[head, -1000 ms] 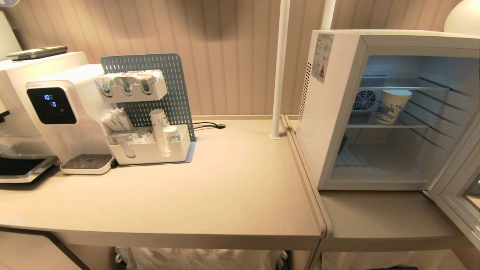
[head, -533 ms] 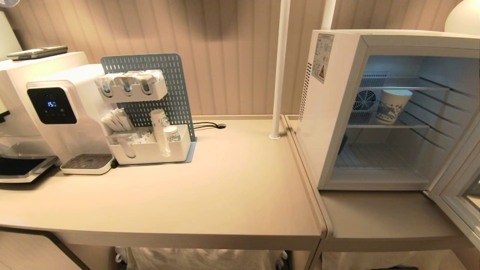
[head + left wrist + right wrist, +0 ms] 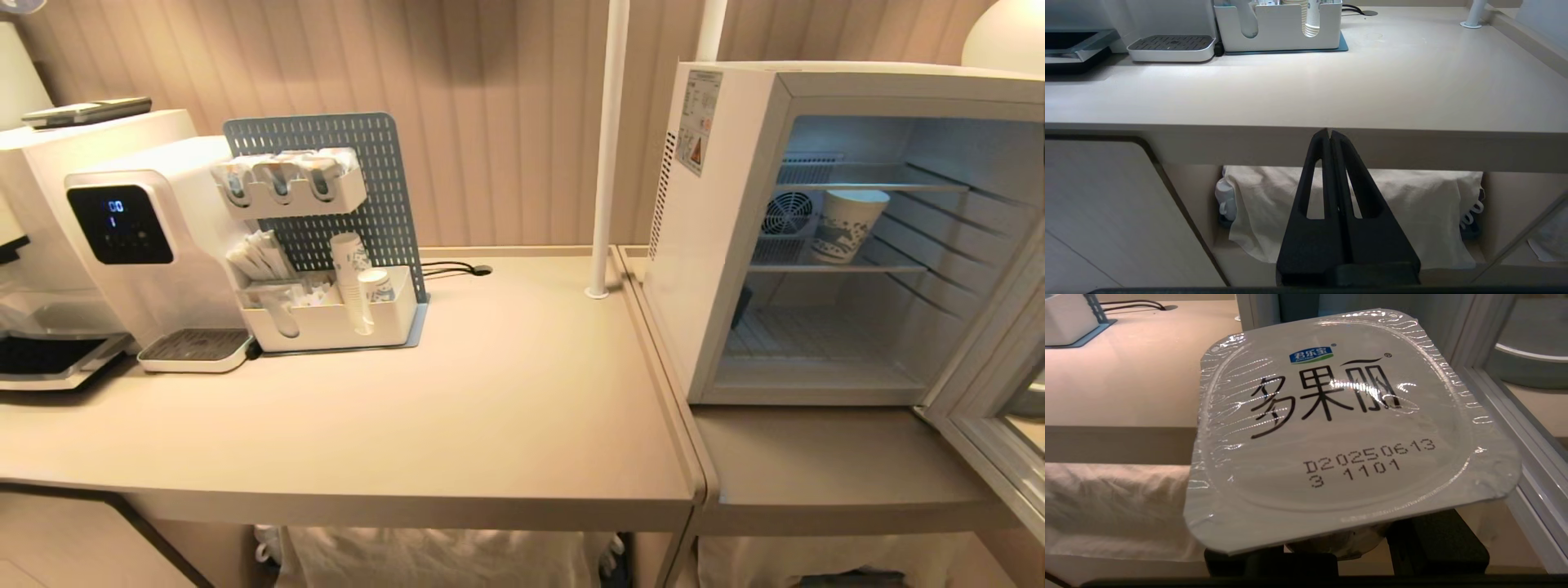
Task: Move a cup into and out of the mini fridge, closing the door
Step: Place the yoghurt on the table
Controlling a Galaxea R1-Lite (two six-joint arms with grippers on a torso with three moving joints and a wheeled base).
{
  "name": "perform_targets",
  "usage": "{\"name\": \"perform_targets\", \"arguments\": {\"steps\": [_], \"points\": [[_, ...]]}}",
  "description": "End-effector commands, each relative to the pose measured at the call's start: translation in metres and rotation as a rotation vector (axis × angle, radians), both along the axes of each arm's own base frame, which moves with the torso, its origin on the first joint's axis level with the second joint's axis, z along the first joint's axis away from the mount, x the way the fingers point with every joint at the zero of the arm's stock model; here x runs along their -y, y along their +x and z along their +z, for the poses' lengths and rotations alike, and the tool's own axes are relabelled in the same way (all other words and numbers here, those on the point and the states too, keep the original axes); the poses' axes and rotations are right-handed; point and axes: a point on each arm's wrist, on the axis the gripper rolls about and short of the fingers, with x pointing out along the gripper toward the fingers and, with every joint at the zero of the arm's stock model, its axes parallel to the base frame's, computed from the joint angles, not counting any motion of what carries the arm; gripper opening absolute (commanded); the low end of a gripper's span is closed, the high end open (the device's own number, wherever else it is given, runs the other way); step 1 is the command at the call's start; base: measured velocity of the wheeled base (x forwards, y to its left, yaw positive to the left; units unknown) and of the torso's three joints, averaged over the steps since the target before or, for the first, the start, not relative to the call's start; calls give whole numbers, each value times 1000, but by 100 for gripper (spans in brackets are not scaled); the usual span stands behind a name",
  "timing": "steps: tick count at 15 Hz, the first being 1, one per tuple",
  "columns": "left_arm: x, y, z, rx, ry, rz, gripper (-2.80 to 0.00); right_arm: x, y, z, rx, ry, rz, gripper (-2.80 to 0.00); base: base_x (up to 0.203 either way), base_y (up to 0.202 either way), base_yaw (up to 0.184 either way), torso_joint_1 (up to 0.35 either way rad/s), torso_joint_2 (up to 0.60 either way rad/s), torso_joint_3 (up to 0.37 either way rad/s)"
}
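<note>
The right tool (image 3: 1345, 549) grips the cup (image 3: 1347, 428); the left tool (image 3: 1329, 134) is closed, empty.

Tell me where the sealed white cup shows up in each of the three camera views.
Head view: not in it; only the taller paper cup stands on a fridge shelf.
Left wrist view: not in it.
Right wrist view: the cup fills the middle, lid up, in the right gripper.
Shared landmark: the white organiser tray.

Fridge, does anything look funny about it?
Yes. The mini fridge stands with its door swung wide open, light on, and only a patterned paper cup sits on its middle shelf. Nothing looks spilled.
</note>
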Motion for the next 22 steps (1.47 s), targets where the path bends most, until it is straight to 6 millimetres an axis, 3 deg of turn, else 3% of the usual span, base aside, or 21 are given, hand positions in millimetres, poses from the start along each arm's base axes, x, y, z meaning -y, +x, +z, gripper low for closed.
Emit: {"name": "perform_targets", "arguments": {"steps": [1,7,11,22], "points": [[0,0,0,-1,-1,1,-280,0,0,-1,-6,-1,2,-280,-183,0,1,1,-1,5],[0,0,0,-1,4,0,-280,0,0,0,-4,1,1,-280,-192,0,0,3,0,1],[0,0,0,0,7,-1,-280,0,0,-1,-6,1,1,-280,-22,0,10,2,-2,-2],[0,0,0,0,4,1,-280,0,0,-1,-6,3,0,-280,0,182,0,2,3,1]]}}
